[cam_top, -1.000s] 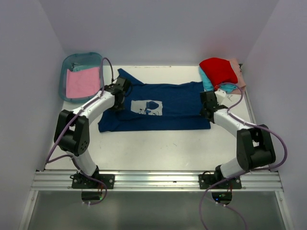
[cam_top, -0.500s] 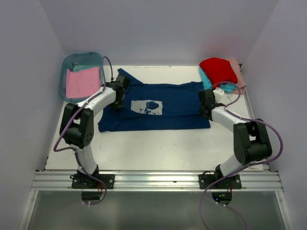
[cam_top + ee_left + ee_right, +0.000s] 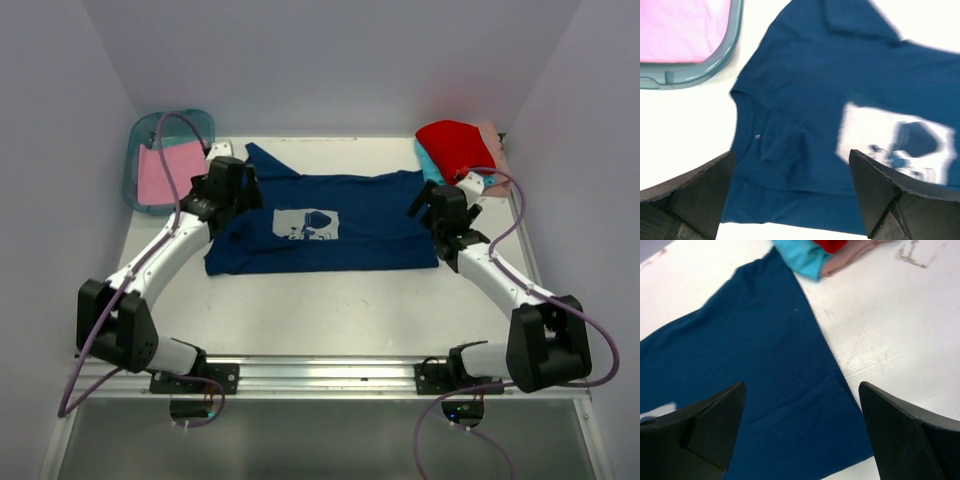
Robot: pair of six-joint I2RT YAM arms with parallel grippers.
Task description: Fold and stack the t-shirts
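White table (image 3: 330,310), seen from above. A navy shirt (image 3: 345,240) lies flat across its middle, pale square print facing up. The left gripper (image 3: 791,154) hangs just above the shirt's left end, near the collar, fingers spread wide and holding nothing. The right gripper (image 3: 801,385) hangs above the shirt's right end, fingers equally wide and empty. Far left, a pink shirt (image 3: 160,172) lies in a teal bin (image 3: 140,132). Far right sits a pile (image 3: 458,148) of shirts, red on top.

Your top view looks down from above and behind on the whole table (image 3: 330,300). Wrist views look down close between their fingers (image 3: 690,195). With top, left shares the navy shirt (image 3: 805,100) print end and bin (image 3: 715,65) corner, right its plain end.
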